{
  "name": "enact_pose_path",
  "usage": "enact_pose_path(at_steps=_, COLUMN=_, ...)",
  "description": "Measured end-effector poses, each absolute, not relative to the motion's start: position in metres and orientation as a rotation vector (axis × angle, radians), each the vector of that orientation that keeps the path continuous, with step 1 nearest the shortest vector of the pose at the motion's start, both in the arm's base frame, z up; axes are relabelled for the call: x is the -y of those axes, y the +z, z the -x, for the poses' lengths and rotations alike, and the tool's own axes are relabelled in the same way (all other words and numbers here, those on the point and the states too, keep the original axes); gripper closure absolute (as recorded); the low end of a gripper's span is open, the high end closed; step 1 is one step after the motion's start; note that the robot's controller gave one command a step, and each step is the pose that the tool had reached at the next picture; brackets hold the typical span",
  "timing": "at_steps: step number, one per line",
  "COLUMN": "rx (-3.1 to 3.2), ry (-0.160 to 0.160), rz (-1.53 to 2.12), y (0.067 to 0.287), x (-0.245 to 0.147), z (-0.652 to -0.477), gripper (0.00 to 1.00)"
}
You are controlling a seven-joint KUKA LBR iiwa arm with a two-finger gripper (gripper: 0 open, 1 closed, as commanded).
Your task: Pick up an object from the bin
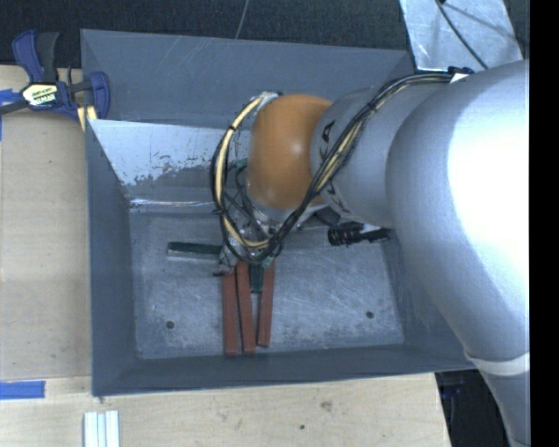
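Honestly, I cannot tell whether the gripper (246, 343) is open or closed. It hangs low over the floor of the bin (107, 277), nearer the back wall. A slim dark strip (191, 249) lies close by, toward the view's left. I'd centre over it, square up across its narrow width, and only then descend.

A dark flat strip (188, 249) lies crosswise on the left of the bin (110, 277) floor. A short black rod (359, 236) lies well apart from it, at the right, near the back.
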State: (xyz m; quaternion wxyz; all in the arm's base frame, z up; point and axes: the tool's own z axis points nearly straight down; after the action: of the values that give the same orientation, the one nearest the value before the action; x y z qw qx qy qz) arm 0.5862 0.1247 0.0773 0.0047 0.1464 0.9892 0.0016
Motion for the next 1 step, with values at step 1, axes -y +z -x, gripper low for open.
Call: enact_pose_path(at_steps=1, rx=-3.109, ry=0.001, rz=-0.426, y=0.1809, x=-0.1118, z=-0.6231, gripper=1.00)
